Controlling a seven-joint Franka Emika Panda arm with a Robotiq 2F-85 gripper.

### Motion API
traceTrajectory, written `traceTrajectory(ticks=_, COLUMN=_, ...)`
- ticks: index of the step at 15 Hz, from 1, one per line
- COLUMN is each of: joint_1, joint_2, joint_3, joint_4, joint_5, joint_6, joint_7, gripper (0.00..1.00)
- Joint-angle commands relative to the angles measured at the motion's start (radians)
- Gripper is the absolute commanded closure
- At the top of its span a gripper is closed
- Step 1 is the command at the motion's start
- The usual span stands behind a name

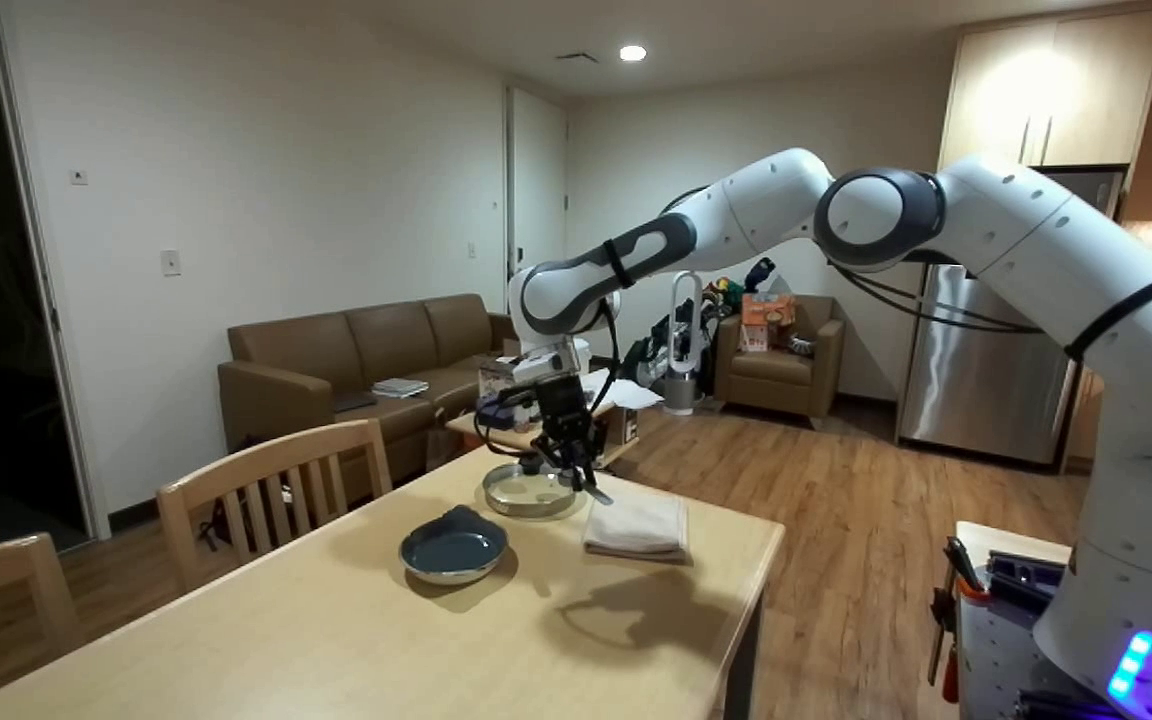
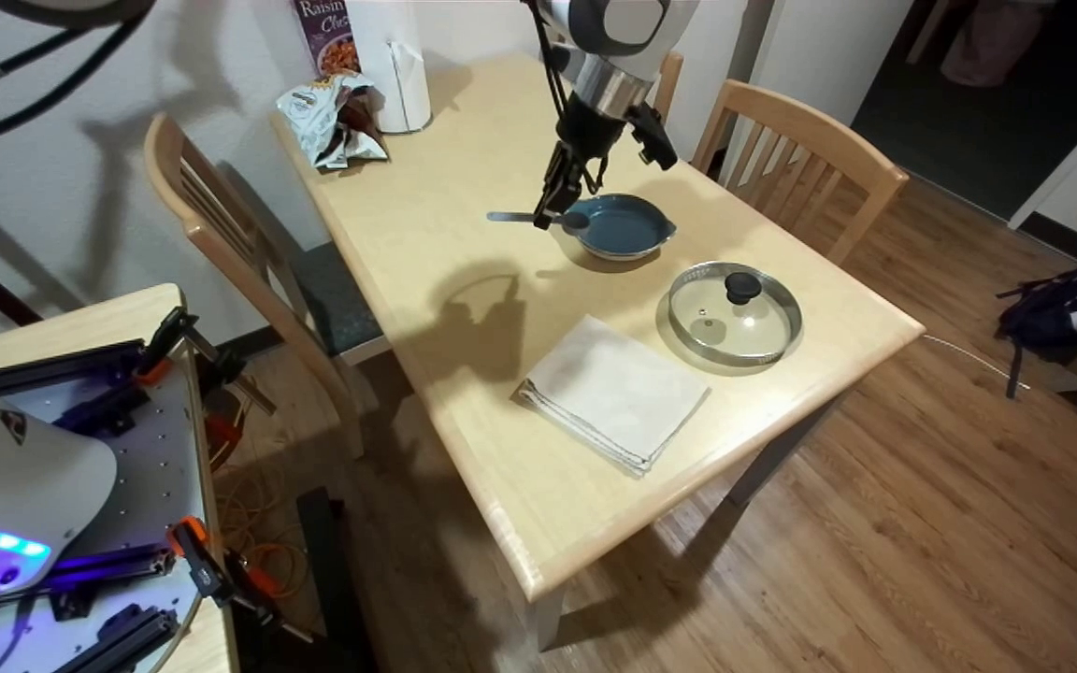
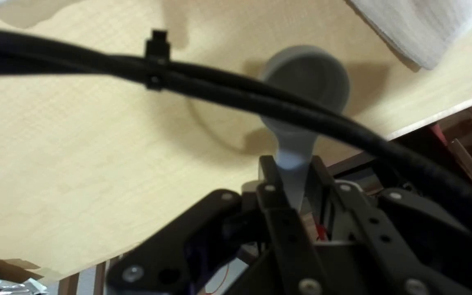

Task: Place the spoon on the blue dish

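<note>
The spoon is small and grey with a round bowl; it shows in the wrist view (image 3: 307,69) and in both exterior views (image 1: 597,491) (image 2: 575,221). My gripper (image 2: 546,217) is shut on the spoon's handle; the fingers (image 3: 290,168) press it from both sides in the wrist view. The spoon is held in the air, apart from its shadow on the table. The blue dish (image 2: 627,224) (image 1: 453,547) sits on the table, shallow and dark blue inside with small handles. The spoon's bowl overlaps the dish's edge in an exterior view. A black cable partly hides the spoon in the wrist view.
A white folded napkin (image 2: 615,388) (image 1: 638,525) and a glass lid with a black knob (image 2: 735,313) (image 1: 528,490) lie on the table (image 2: 464,308). A snack bag (image 2: 328,121) and a paper roll (image 2: 398,75) stand at the table's far end. Chairs (image 2: 800,168) flank it.
</note>
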Motion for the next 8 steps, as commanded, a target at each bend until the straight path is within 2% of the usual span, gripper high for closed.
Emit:
traceTrajectory(ticks=1, joint_1=0.001, joint_2=0.024, joint_3=0.004, joint_4=0.04, joint_5=-0.034, joint_6=-0.007, joint_7=-0.187, gripper=0.95)
traceTrajectory(ticks=2, joint_1=-0.078, joint_2=0.056, joint_3=0.2, joint_4=0.069, joint_5=-0.169, joint_6=-0.023, joint_7=-0.093, gripper=0.95)
traceTrajectory(ticks=3, joint_1=-0.09, joint_2=0.062, joint_3=0.237, joint_4=0.065, joint_5=-0.226, joint_6=-0.024, joint_7=-0.096, gripper=0.95)
traceTrajectory(ticks=5, joint_1=-0.15, joint_2=0.083, joint_3=0.396, joint_4=0.036, joint_5=-0.374, joint_6=-0.029, joint_7=-0.082, gripper=0.95)
traceTrajectory(ticks=6, joint_1=-0.094, joint_2=0.043, joint_3=0.273, joint_4=0.013, joint_5=-0.276, joint_6=-0.003, joint_7=-0.079, gripper=0.79)
traceTrajectory(ticks=7, joint_1=-0.112, joint_2=0.054, joint_3=0.329, joint_4=0.013, joint_5=-0.322, joint_6=-0.004, joint_7=-0.076, gripper=0.79)
traceTrajectory(ticks=8, joint_1=-0.119, joint_2=0.06, joint_3=0.354, joint_4=0.013, joint_5=-0.34, joint_6=-0.004, joint_7=-0.076, gripper=0.79)
